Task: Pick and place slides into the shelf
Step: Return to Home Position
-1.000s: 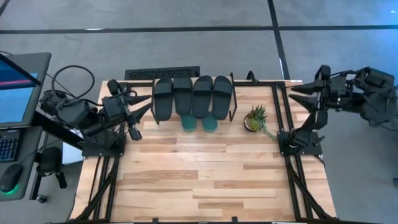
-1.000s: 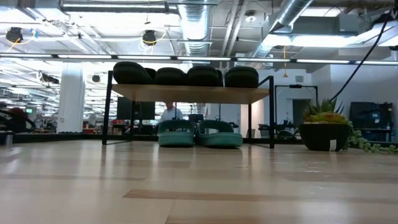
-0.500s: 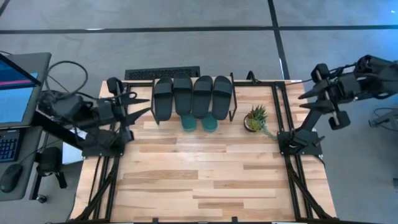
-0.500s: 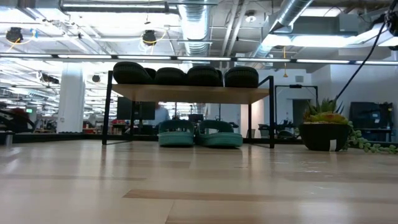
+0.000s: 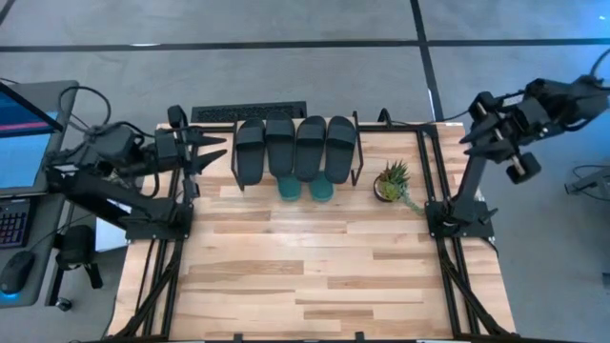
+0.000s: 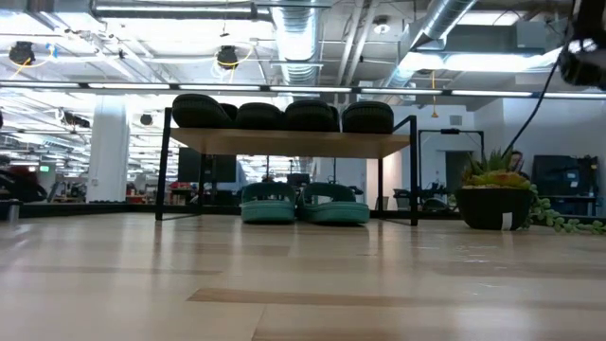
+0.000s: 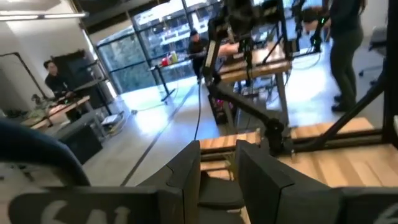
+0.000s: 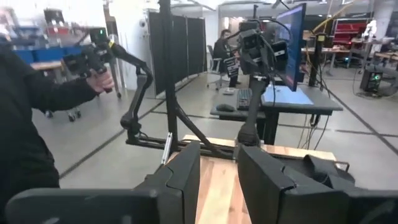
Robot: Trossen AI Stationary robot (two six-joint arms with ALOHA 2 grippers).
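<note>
Several black slides [image 5: 295,148] lie side by side on top of the shelf [image 5: 356,143] at the table's far edge. In the low view they sit on its wooden plank [image 6: 294,142]. Two teal slides [image 6: 303,204] rest on their soles on the tabletop under the plank, and their ends [image 5: 305,189] stick out on the near side. My left gripper [image 5: 213,151] hovers left of the shelf, pointing level toward it, open and empty [image 7: 219,180]. My right gripper [image 5: 470,136] hangs beyond the table's far right corner, open and empty [image 8: 219,180].
A potted plant [image 5: 391,183] stands right of the shelf. A monitor and keyboard [image 5: 24,133] sit off the table's left side. A person [image 8: 25,124] stands beyond the table. The bare tabletop [image 5: 315,276] stretches to the near edge.
My left gripper has drawn back toward the table's far left corner and turned from slanting toward the far side to pointing level at the shelf. My right gripper has swung to the right, away from the table, and turned about. The slides have stayed put.
</note>
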